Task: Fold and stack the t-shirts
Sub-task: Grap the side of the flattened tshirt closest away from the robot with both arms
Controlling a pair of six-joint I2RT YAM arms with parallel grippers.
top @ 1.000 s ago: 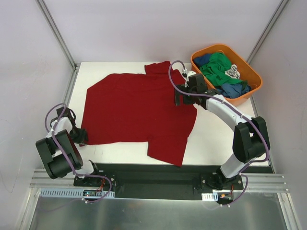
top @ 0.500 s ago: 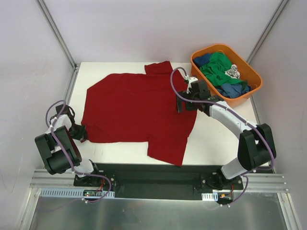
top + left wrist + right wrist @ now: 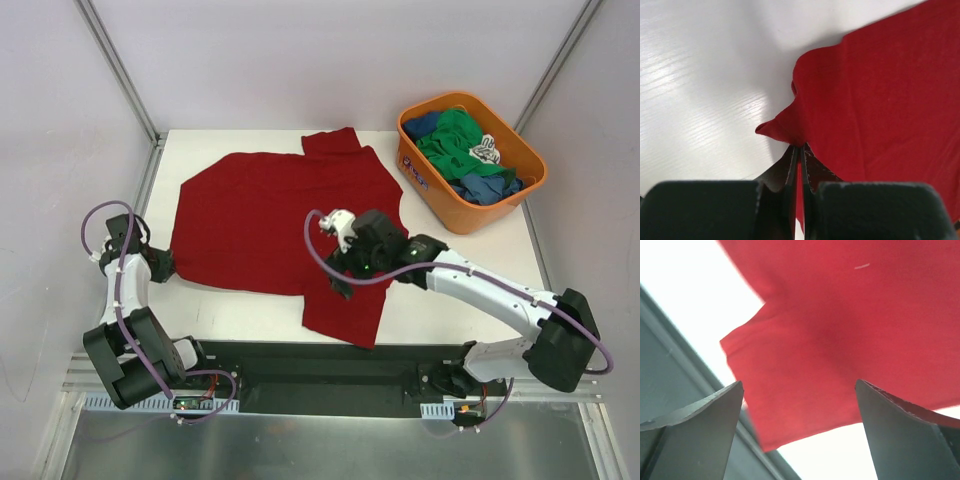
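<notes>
A dark red t-shirt (image 3: 270,220) lies spread flat across the white table (image 3: 385,282), one sleeve pointing to the far edge and the other to the near edge. The left tool (image 3: 160,265) sits at the shirt's near left corner. In the left wrist view its jaws are pressed together (image 3: 799,150) with a thin fold of the red cloth (image 3: 880,100) pinched between them. Just ahead of the fingertips the corner is drawn up into a small peak, with bare table (image 3: 700,75) to the tool's left.

The right tool (image 3: 338,280) is over the shirt's near sleeve, reaching in from the right. Its jaws stand wide apart and hold nothing. In the right wrist view the two dark fingers (image 3: 705,410) frame the sleeve (image 3: 805,370), whose hem lies on the near side of the tool (image 3: 799,385), the table's near edge showing beyond it. Whether the fingertips touch the cloth cannot be told.

Well away from the right tool, at the table's far right corner, stands an orange tub (image 3: 452,212). It holds a crumpled green t-shirt (image 3: 455,140) on top, blue t-shirts (image 3: 485,188) beside and beneath it, and a bit of white patterned cloth (image 3: 486,150).
</notes>
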